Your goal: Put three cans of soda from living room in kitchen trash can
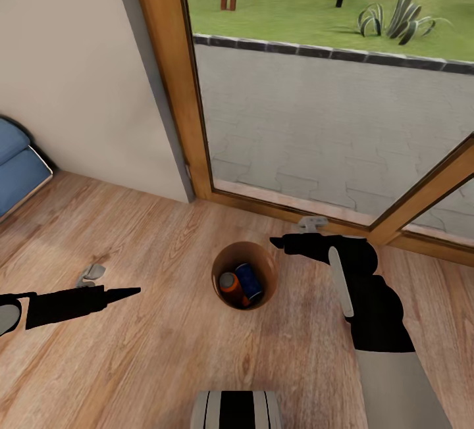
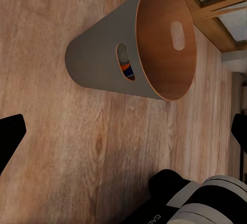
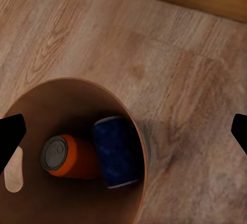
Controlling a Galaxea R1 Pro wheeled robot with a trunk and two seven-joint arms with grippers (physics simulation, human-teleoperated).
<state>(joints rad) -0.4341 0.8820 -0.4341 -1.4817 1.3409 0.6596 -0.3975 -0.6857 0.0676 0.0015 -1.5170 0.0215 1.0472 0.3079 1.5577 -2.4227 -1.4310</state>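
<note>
Head view: the trash can [image 1: 245, 276] stands upright at lower centre of the frame on the wood-plank floor [image 1: 145, 363], just in front of the wood-framed glass door [image 1: 316, 120]. Two soda cans rest inside it, an orange can [image 1: 232, 287] and a dark blue can [image 1: 249, 281], lying side by side and touching. No third can is to be seen, so the task appears about two-thirds done; one can is judged still to be fetched, and the bin itself stands beside a glass door rather than among kitchen cabinets.

Right gripper [image 1: 280, 243] hovers at the bin's upper right rim, slightly above and beside the opening. Right wrist view shows its dark fingertips [image 3: 10, 131] at opposite frame edges, spread wide and empty, with the orange can [image 3: 64, 157] and blue can [image 3: 117, 152] below and between them.

Left gripper [image 1: 128, 293] points toward the bin from the lower left of the frame, well apart from it. Left wrist view shows its fingers [image 2: 10, 136] likewise spread with nothing between them, and the bin's grey wall [image 2: 98, 59] with a handle slot.
</note>
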